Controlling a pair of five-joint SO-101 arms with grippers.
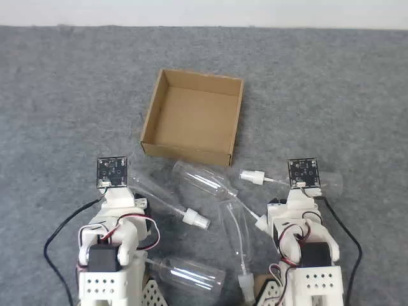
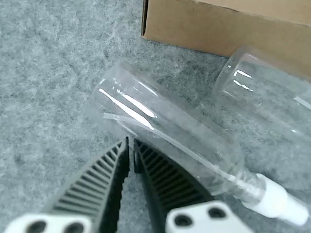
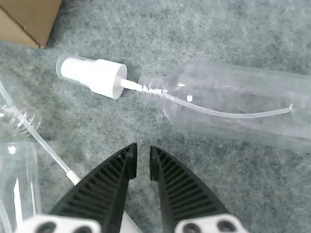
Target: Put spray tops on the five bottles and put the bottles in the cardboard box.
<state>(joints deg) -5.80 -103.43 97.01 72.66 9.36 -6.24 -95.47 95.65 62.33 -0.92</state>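
Left hand is held low over the desk, pressed together on nothing, beside a bottle whose spray top sits loose at the mouth. Right hand is nearly closed, empty, near a second bottle whose spray top is seen clear of the neck. The cardboard box is cut off in both wrist views.

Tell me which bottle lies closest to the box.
The middle bottle, its base almost against the front wall of the box; the others lie farther back, toward the arms.
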